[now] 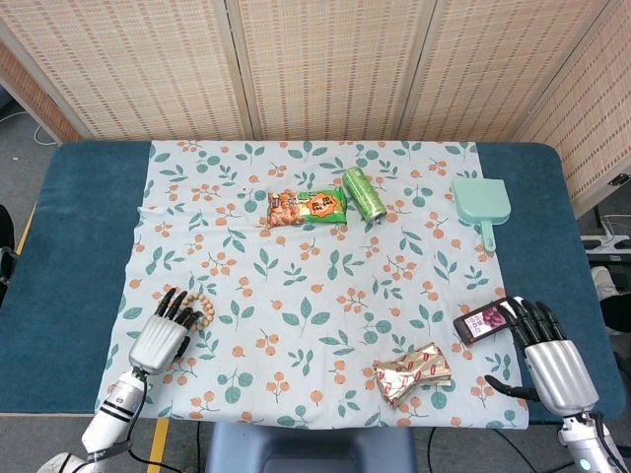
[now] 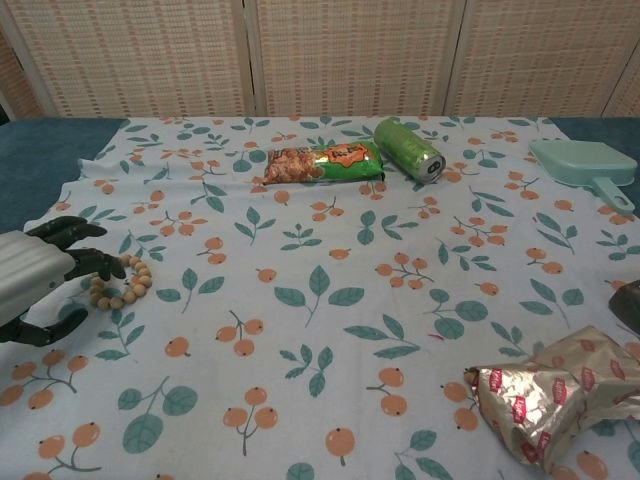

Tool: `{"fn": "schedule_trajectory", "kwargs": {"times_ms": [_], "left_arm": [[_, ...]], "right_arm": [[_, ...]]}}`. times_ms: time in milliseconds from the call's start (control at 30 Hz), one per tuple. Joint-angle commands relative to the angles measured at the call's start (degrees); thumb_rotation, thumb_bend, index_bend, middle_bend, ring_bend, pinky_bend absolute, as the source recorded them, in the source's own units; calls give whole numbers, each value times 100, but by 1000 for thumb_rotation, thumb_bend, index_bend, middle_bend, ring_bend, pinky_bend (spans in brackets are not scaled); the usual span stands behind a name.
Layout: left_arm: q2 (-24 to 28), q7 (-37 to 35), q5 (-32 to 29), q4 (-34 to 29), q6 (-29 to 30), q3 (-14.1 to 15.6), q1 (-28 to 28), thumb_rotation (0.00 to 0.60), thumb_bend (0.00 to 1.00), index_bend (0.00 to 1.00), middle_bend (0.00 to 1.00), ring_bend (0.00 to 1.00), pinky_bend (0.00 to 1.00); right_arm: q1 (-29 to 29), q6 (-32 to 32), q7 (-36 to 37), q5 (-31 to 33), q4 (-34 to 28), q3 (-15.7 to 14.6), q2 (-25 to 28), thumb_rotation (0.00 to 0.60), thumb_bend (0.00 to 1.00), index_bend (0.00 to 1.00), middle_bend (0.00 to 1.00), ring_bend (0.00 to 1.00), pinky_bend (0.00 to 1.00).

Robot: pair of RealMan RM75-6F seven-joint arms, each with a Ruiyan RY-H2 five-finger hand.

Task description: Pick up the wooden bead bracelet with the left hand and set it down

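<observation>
The wooden bead bracelet (image 1: pixel 208 313) lies flat on the floral cloth near its left edge, also seen in the chest view (image 2: pixel 139 283). My left hand (image 1: pixel 163 336) reaches in from the near left with its fingers (image 2: pixel 78 251) spread over the bracelet's left side, hiding several beads. The thumb hangs apart below, and nothing is held. Whether the fingertips touch the beads I cannot tell. My right hand (image 1: pixel 553 362) rests at the near right of the table, fingers apart and empty, just beside a dark purple packet (image 1: pixel 483 321).
A snack bag (image 1: pixel 306 207) and a green can (image 1: pixel 363 193) lie on their sides at the middle back. A teal dustpan (image 1: pixel 481 202) sits at the back right. A crumpled foil wrapper (image 1: pixel 414 372) lies near the front right. Blue table (image 1: pixel 79 227) borders the cloth.
</observation>
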Motion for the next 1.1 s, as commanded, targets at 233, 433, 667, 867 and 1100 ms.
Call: {"fn": "schedule_trajectory", "kwargs": {"times_ms": [233, 433, 667, 867, 1100], "left_arm": [[-152, 322, -209, 228, -244, -28, -126, 600, 483, 337, 337, 87, 0], [-81, 700, -419, -1, -427, -63, -167, 600, 469, 353, 344, 91, 0], [69, 1191, -679, -337, -676, -132, -268, 600, 453, 390, 392, 128, 0], [170, 1782, -901, -603, -856, -135, -334, 600, 448, 419, 429, 149, 0], [196, 2368, -1069, -770, -884, -163, -415, 600, 440, 503, 499, 196, 0]], "right_arm": [[-42, -76, 108, -61, -49, 30, 66, 413, 74, 0, 0, 0, 0], [-64, -116, 137, -94, -57, 55, 80, 413, 74, 0, 0, 0, 0], [-88, -145, 191, -148, -70, 72, 100, 413, 74, 0, 0, 0, 0], [-103, -178, 231, -181, -77, 82, 114, 413, 77, 0, 0, 0, 0], [-130, -176, 261, -220, -94, 101, 137, 413, 83, 0, 0, 0, 0]]}}
